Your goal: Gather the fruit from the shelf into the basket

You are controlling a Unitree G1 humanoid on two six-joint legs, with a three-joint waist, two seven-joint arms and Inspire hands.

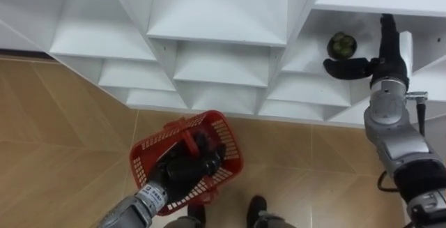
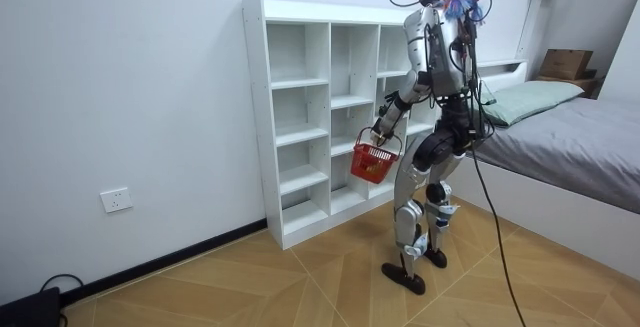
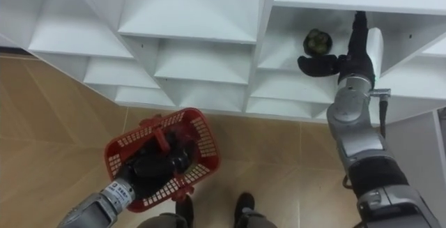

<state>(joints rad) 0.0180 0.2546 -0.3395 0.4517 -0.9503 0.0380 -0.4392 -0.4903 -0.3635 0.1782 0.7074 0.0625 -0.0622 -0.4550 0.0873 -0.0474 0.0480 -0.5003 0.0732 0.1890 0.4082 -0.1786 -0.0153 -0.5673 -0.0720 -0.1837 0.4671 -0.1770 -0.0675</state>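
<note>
**Right hand at the fruit, not yet closed on it**

Left eye view. The right hand [image 1: 382,64] is reached into an upper compartment of the white closet [image 1: 216,19]. Its fingers are straight and point deeper into the shelf, and the thumb is spread wide toward the robot's left. It is wide open and holds nothing. The fruit [image 1: 342,44], dark green and round, lies on the floor of the same compartment. It sits in the angle between thumb and fingers, just beside the thumb and to the left of the fingers. I cannot tell whether the thumb touches it. Judgement: the hand is spread this way so the fruit falls inside its span before closing. The left hand [image 1: 182,169] is low over the wood floor [image 1: 56,130], curled round the handle of the red basket [image 1: 228,153]. I cannot make out any contents of the basket past the hand. Judgement: the basket is kept low and off to the left, clear of the reach and ready to take the fruit.

Room view. The robot stands upright, close to the closet's end on the room view's right, with a bed [image 2: 580,137] behind it. The basket hangs from the left hand at about hip height, in front of the lower shelves.

Right eye view. Same layout: the fruit lies above the spread thumb and left of the straight fingers, not enclosed. Judgement: the pick is at the approach stage, with closing and lifting yet to come.
</note>
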